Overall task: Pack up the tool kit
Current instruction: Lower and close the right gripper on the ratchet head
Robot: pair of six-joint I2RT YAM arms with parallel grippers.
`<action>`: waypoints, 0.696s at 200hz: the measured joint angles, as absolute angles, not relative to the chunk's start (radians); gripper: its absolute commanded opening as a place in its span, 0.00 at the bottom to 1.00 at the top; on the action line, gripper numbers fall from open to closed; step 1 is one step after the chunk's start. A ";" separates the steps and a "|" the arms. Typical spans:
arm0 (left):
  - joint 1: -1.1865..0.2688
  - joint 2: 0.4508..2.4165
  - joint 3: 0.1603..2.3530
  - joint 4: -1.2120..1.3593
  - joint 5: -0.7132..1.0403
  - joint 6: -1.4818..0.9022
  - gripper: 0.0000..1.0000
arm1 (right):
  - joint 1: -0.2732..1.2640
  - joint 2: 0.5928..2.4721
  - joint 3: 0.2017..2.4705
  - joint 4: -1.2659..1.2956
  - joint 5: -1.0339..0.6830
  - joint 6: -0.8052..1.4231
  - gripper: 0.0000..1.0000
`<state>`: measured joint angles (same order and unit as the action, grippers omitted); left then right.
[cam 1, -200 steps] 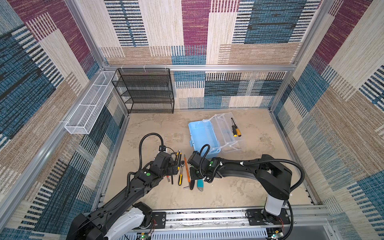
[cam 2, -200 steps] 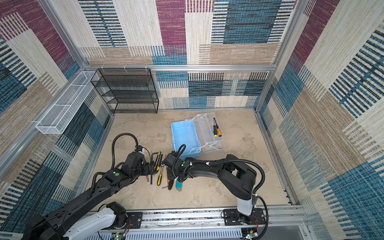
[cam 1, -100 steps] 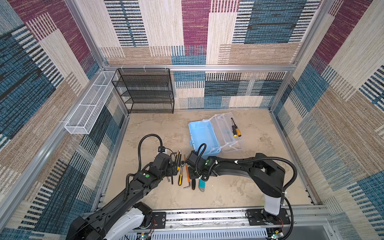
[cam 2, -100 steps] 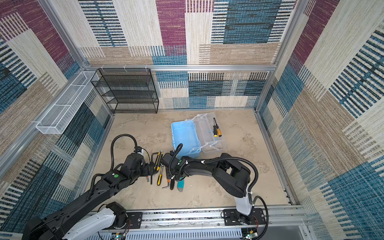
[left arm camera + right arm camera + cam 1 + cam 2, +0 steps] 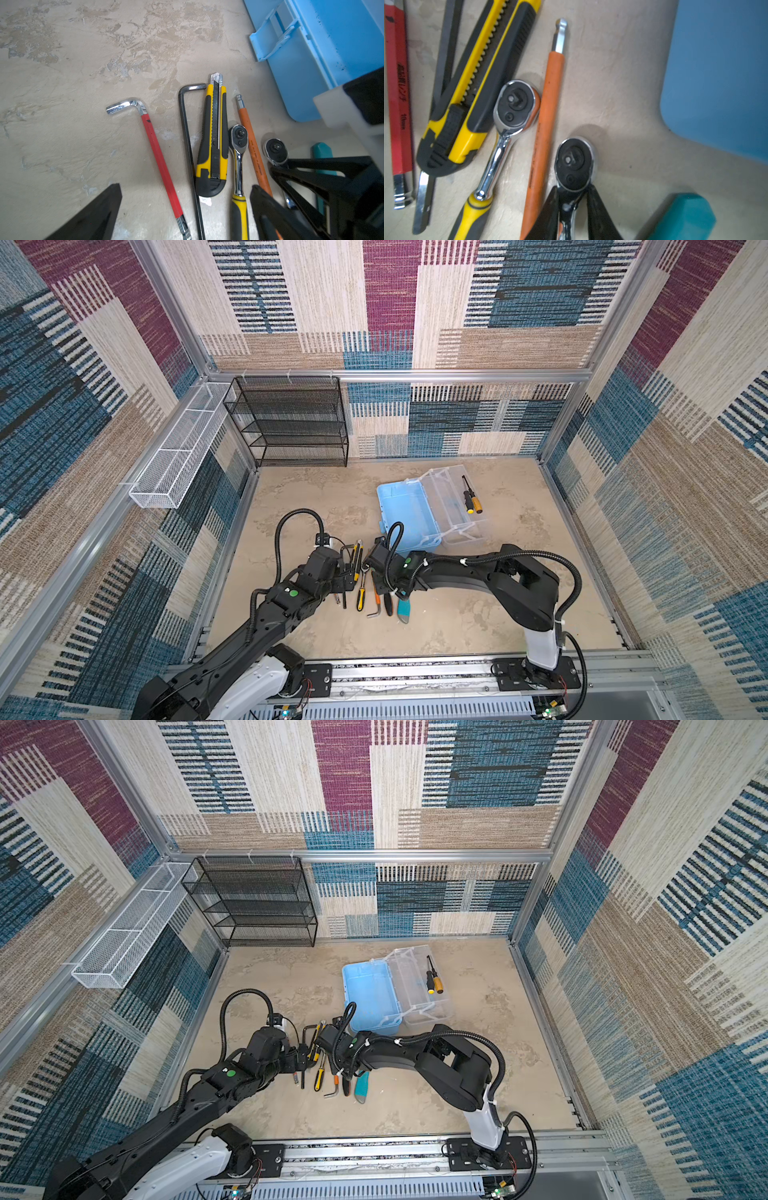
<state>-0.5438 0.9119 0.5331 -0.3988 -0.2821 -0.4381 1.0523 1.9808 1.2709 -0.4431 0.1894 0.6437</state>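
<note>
The light-blue toolbox (image 5: 405, 510) (image 5: 370, 990) lies open on the floor, and a yellow-handled screwdriver (image 5: 471, 499) rests in its clear lid (image 5: 453, 506). A row of tools lies in front of it. My right gripper (image 5: 572, 199) (image 5: 386, 589) is shut on the neck of a black-handled ratchet (image 5: 574, 164), which still lies on the floor between an orange hex key (image 5: 548, 104) and a teal utility knife (image 5: 685, 218). My left gripper (image 5: 187, 187) (image 5: 348, 574) hangs open over a red hex key (image 5: 160, 153), a black hex key (image 5: 187, 135) and a yellow utility knife (image 5: 214, 135).
A yellow-handled ratchet (image 5: 515, 104) lies beside the orange hex key. The two wrists are close together over the tool row. A black mesh shelf rack (image 5: 291, 423) stands at the back left, and a white mesh basket (image 5: 178, 456) hangs on the left wall.
The right gripper's jaws have narrowed onto the ratchet's neck, and the right arm has shifted slightly left. The left arm has barely moved.
</note>
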 measured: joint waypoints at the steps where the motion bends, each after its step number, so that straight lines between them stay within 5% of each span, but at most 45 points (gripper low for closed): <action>1: -0.544 0.912 0.533 -0.399 -0.282 -0.438 1.00 | 1.052 1.981 1.271 -0.443 0.190 0.642 0.20; 139: -0.544 0.916 0.534 -0.427 -0.281 -0.445 0.98 | 1.029 1.903 1.214 -0.438 0.109 0.579 0.05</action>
<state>-0.5438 0.9165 0.5343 -0.4267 -0.2810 -0.4454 1.0294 1.9030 1.2137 -0.4381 0.1089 0.5789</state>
